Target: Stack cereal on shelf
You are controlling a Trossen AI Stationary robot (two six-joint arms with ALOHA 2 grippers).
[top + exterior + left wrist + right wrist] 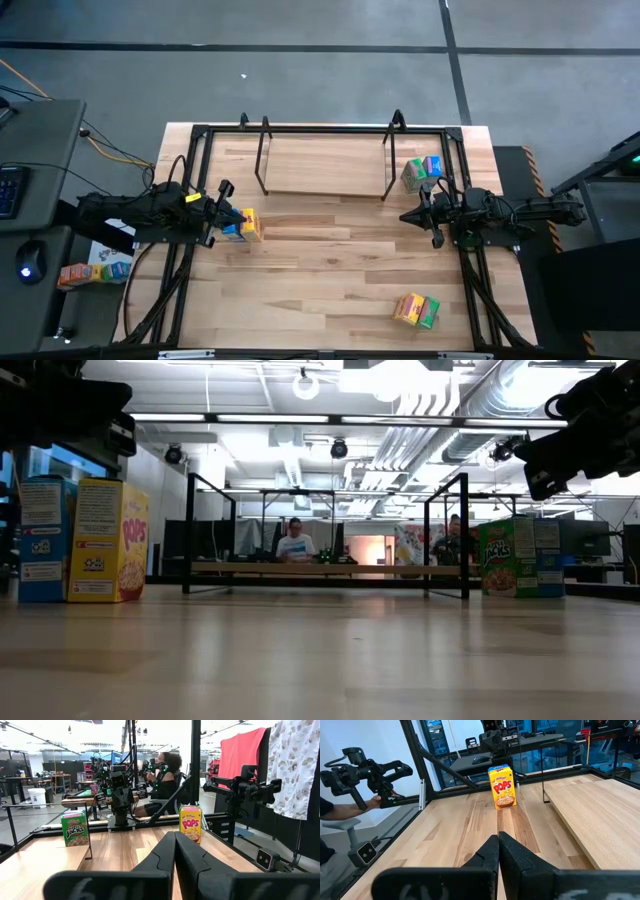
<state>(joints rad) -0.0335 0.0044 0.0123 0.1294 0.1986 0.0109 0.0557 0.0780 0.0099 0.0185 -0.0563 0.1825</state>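
Observation:
My left gripper (232,213) (175,842) is shut and empty. It hangs above a yellow Pops box (251,226) (108,540) (501,786) and a blue box (232,231) (40,540), which stand side by side on the table. My right gripper (405,216) (498,842) is also shut and empty, raised off the table near the shelf's right end. The shelf (325,165) (325,570) stands at the far side, its wooden board bare. A green Apple Jacks box (413,176) (505,557) (75,827) and a blue box (433,166) stand just right of the shelf. A yellow box (408,307) (190,823) and a green box (428,314) sit near the front right.
A black frame (190,140) edges the table. Bare wood lies between the two grippers at the table's middle (330,250). Beyond the near edge a person's hand holds a small black control arm. More boxes (95,272) lie off the table at left.

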